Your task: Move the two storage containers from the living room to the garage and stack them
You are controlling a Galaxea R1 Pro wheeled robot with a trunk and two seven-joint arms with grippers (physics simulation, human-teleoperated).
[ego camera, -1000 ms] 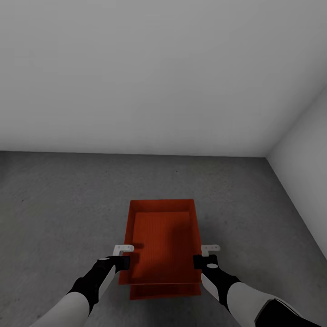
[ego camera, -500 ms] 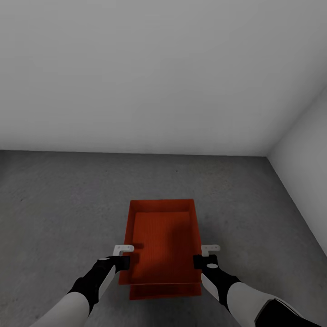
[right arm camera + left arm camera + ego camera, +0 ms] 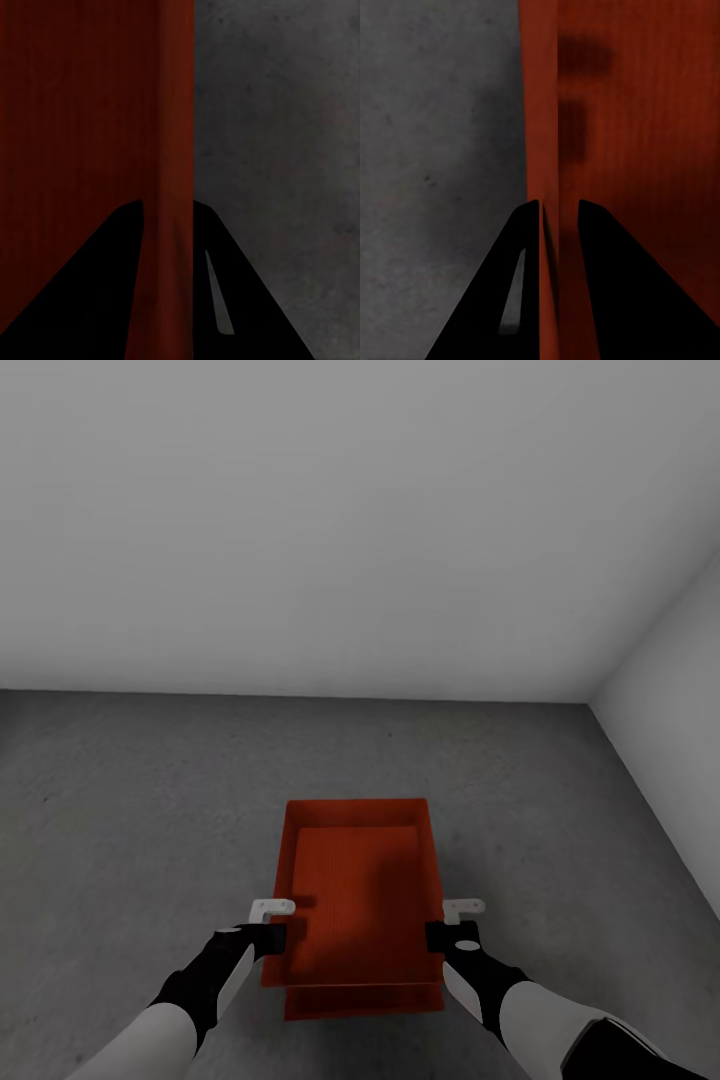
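Observation:
An orange-red storage container (image 3: 360, 890) is held level, low over the dark grey garage floor (image 3: 130, 810). Just under its near end, the edge of the second storage container (image 3: 365, 1001) sticks out; I cannot tell whether the two touch. My left gripper (image 3: 275, 938) is shut on the upper container's left wall. In the left wrist view that wall (image 3: 544, 112) runs between the black fingers (image 3: 521, 247). On the opposite side, my right gripper (image 3: 438, 936) is shut on the right wall (image 3: 176, 105), with its fingers (image 3: 120, 247) either side of it.
A plain white wall (image 3: 350, 530) stands a short way beyond the containers, and a second white wall (image 3: 680, 690) meets it at a corner on the right. Open grey floor spreads to the left and right of the bins.

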